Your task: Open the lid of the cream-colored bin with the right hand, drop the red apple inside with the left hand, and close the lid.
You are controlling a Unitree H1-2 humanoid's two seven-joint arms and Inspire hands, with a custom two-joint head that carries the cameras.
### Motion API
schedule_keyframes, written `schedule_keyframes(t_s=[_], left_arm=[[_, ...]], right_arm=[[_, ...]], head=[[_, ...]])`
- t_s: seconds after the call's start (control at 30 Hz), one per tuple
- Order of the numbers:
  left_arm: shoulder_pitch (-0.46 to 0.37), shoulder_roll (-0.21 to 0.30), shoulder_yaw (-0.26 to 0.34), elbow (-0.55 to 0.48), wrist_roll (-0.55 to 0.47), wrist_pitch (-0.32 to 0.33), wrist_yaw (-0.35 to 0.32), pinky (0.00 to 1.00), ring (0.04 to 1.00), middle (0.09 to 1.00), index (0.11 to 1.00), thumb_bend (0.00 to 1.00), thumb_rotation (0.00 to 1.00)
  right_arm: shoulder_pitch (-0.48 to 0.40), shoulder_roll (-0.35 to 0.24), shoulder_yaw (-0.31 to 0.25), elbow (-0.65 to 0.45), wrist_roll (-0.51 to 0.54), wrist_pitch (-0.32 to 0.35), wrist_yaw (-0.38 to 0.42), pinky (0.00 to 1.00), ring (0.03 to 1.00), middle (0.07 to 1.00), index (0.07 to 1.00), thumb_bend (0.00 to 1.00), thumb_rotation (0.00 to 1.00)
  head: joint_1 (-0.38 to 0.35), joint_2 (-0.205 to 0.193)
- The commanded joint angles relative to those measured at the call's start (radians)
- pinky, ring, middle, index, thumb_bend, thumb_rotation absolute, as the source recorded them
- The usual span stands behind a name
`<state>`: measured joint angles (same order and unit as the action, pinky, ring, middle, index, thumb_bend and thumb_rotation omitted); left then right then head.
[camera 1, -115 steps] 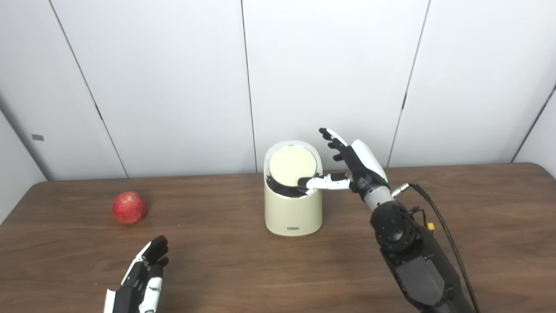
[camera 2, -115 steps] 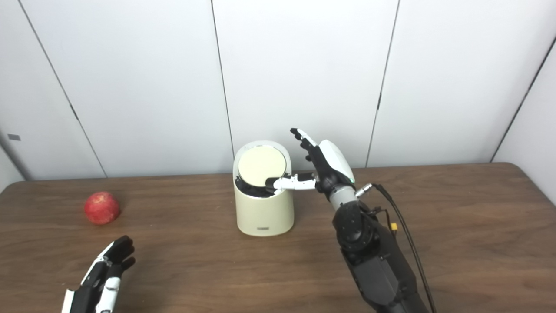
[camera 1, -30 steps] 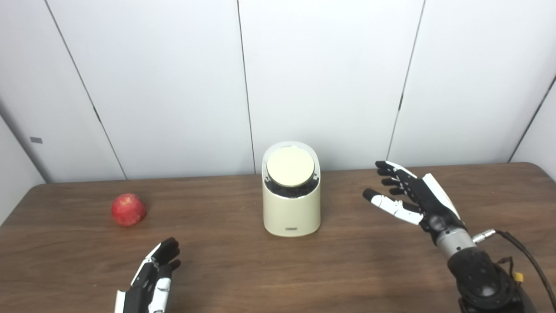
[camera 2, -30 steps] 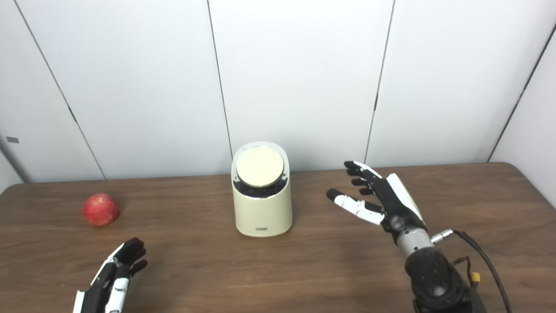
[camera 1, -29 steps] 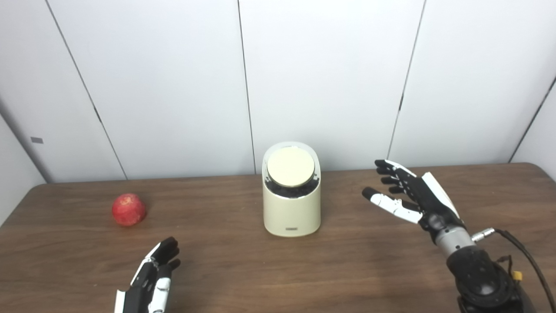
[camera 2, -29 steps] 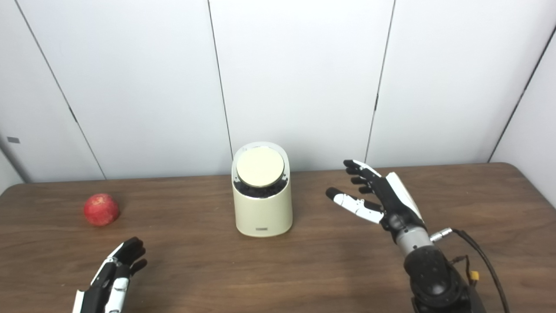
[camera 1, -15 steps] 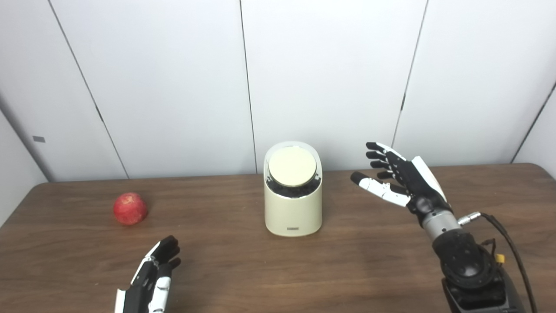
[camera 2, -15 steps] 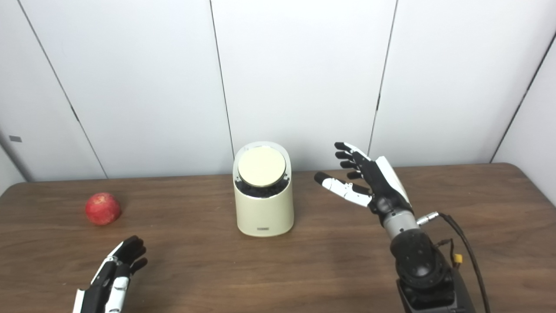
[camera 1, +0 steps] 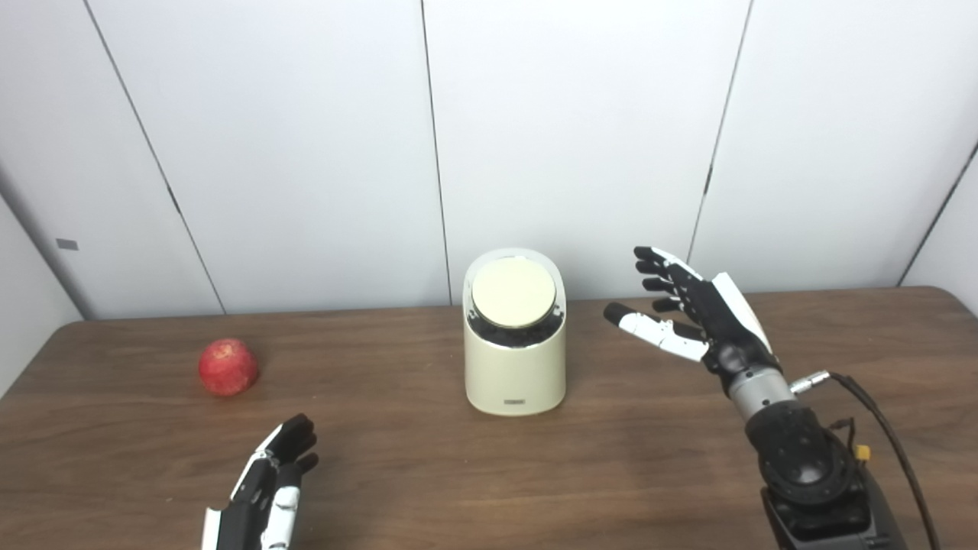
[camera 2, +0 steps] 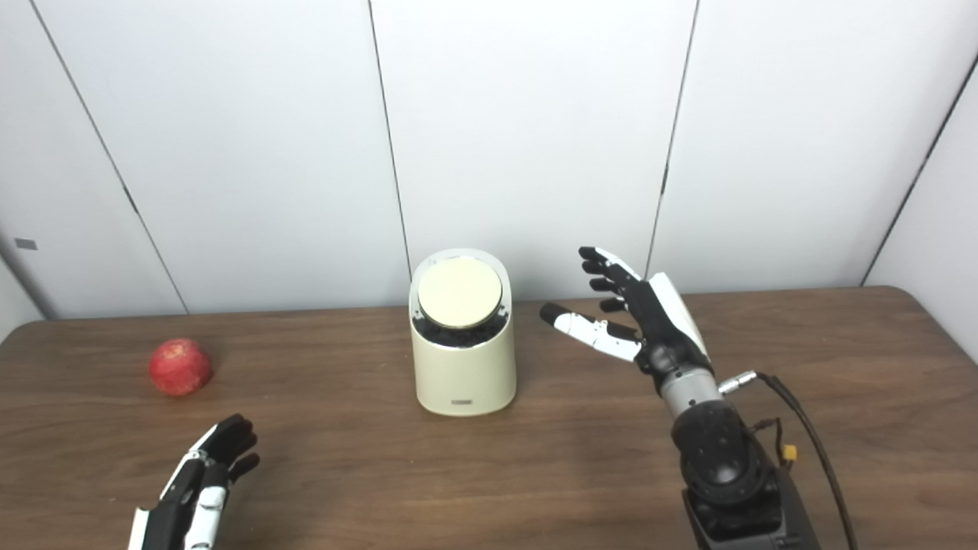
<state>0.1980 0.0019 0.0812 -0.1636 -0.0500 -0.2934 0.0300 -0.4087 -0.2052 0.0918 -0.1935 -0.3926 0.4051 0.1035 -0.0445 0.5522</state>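
The cream-colored bin [camera 1: 516, 374] stands at the table's middle near the back wall, its round lid [camera 1: 513, 292] lying tilted in the top with a dark gap along the front edge. A red apple [camera 1: 228, 367] rests on the table far to the left. My right hand [camera 1: 699, 317] hovers open just right of the bin, thumb pointing toward it, not touching. Low at the front left, my left hand [camera 1: 263, 496] is open and holds nothing, well in front of the apple.
The brown wooden table [camera 1: 634, 466] runs across the view, with its right rear corner [camera 1: 943, 294] rounded. White wall panels [camera 1: 306, 137] stand close behind the bin. A black cable [camera 1: 886, 435] trails from my right wrist.
My right hand, whose thumb was on the lid 3.8 s ago, drew back right and down; over the last second it has risen and moved left toward the bin. The left hand has hardly moved.
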Motion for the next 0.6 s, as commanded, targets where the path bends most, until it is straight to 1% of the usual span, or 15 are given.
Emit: schedule_keyframes(t_s=[0.0,0.13,0.33,0.5,0.57], left_arm=[[0.038,0.000,-0.005,0.050,0.000,-0.018,-0.006,0.82,0.852,0.848,0.844,0.49,0.69],[0.039,0.000,-0.003,0.050,0.005,-0.019,-0.006,0.82,0.855,0.851,0.844,0.49,0.69],[0.040,-0.003,-0.005,0.048,0.004,-0.019,-0.005,0.83,0.853,0.846,0.843,0.48,0.68],[0.043,-0.007,-0.007,0.037,0.005,-0.010,-0.003,0.82,0.848,0.846,0.838,0.49,0.68],[0.043,-0.007,-0.008,0.038,0.002,-0.014,-0.005,0.82,0.848,0.846,0.838,0.48,0.68]], right_arm=[[-0.069,0.012,0.011,0.012,-0.019,-0.083,-0.043,0.74,0.833,0.854,0.867,0.64,0.54],[-0.098,0.032,0.030,0.061,-0.028,-0.112,-0.063,0.75,0.841,0.852,0.858,0.65,0.47],[-0.147,0.050,0.073,0.145,-0.074,-0.134,-0.087,0.74,0.848,0.868,0.866,0.66,0.49],[-0.167,0.074,0.087,0.192,-0.108,-0.125,-0.111,0.74,0.853,0.891,0.873,0.67,0.50],[-0.173,0.086,0.087,0.218,-0.116,-0.138,-0.131,0.73,0.853,0.896,0.872,0.68,0.49]], head=[[0.000,0.001],[-0.001,0.002],[0.002,0.005],[0.003,0.006],[0.006,0.007]])
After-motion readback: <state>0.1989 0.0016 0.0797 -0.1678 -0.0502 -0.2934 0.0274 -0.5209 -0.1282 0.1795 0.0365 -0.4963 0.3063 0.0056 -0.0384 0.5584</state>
